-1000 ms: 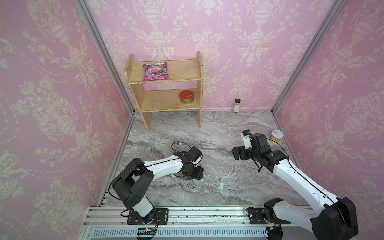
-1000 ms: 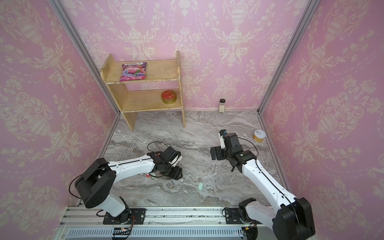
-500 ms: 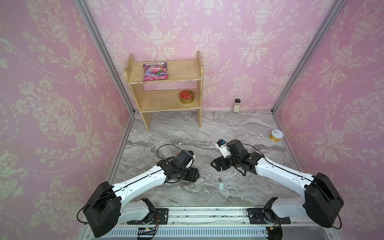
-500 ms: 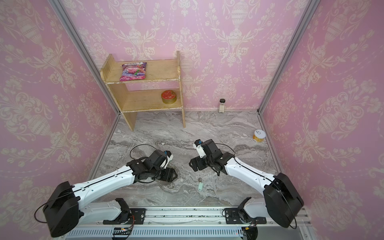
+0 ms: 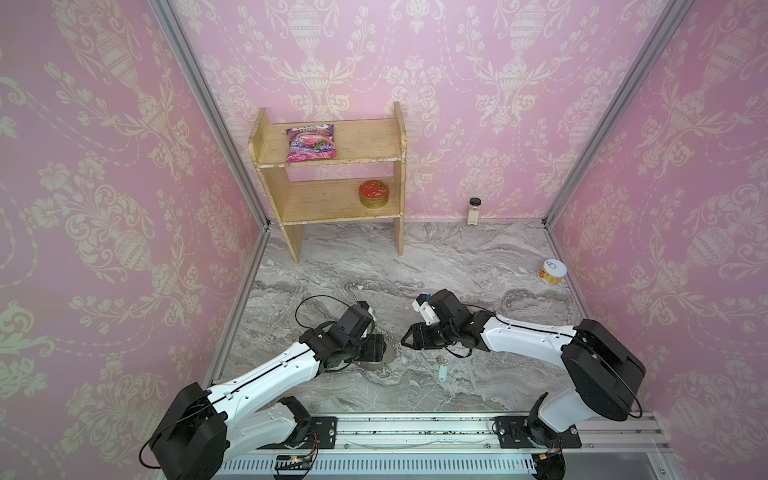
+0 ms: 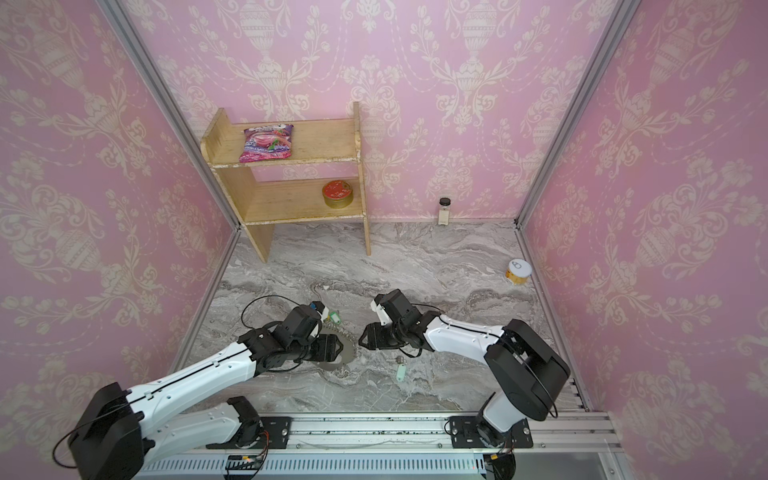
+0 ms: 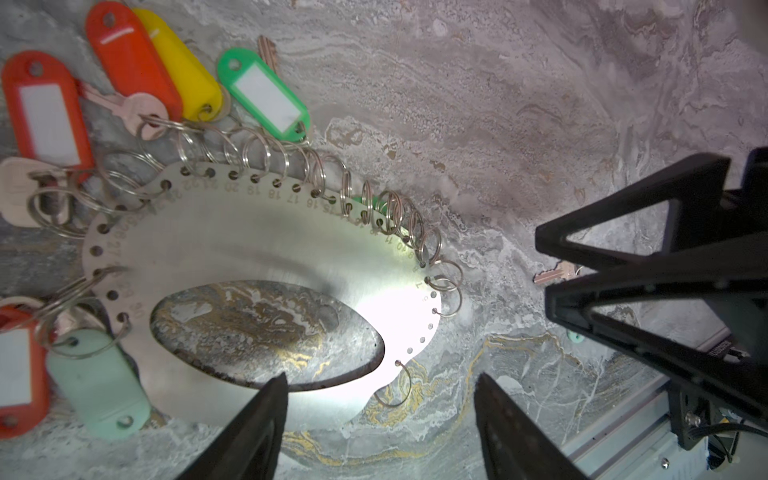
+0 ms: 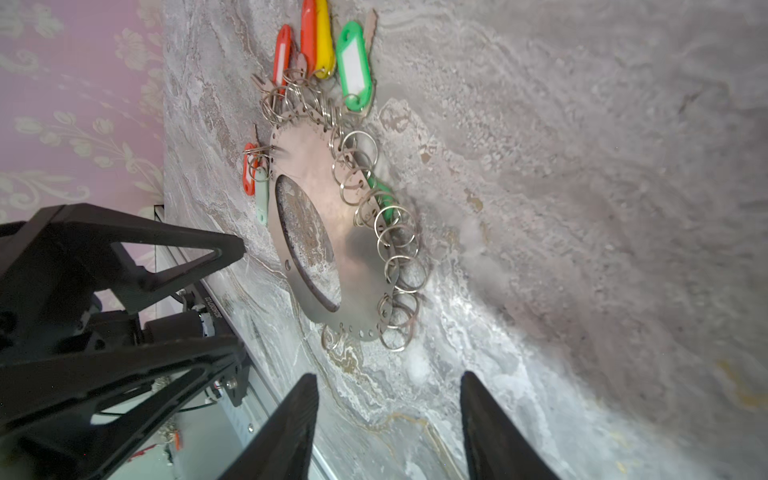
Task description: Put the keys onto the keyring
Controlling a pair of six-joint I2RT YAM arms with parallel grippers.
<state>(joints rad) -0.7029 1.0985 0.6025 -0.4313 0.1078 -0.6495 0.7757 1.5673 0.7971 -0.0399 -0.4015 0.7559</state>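
The keys, a small silver bunch [image 5: 440, 358] with a pale mint tag [image 5: 442, 372], lie loose on the marble in both top views [image 6: 400, 370], just in front of my right gripper. The keyring [image 7: 232, 249] is a flat grey hoop edged with small loops and red, yellow and green tags, lying flat [image 8: 353, 257]. My left gripper [image 7: 380, 382] is open low over its near rim, one finger above the hoop's inner edge. In a top view it hides most of the hoop [image 6: 347, 353]. My right gripper [image 8: 388, 382] is open and empty, facing the hoop a short way off [image 5: 405, 338].
A wooden shelf [image 5: 332, 183] at the back holds a snack bag [image 5: 311, 143] and a red-lidded tin [image 5: 374, 194]. A small jar [image 5: 473, 210] stands by the back wall and a can [image 5: 552, 272] at the right wall. The metal rail [image 5: 415, 432] runs along the front.
My right arm has swung in from the right and lowered toward the keyring, its jaws narrowing. My left arm has stretched out, its gripper staying over the hoop.
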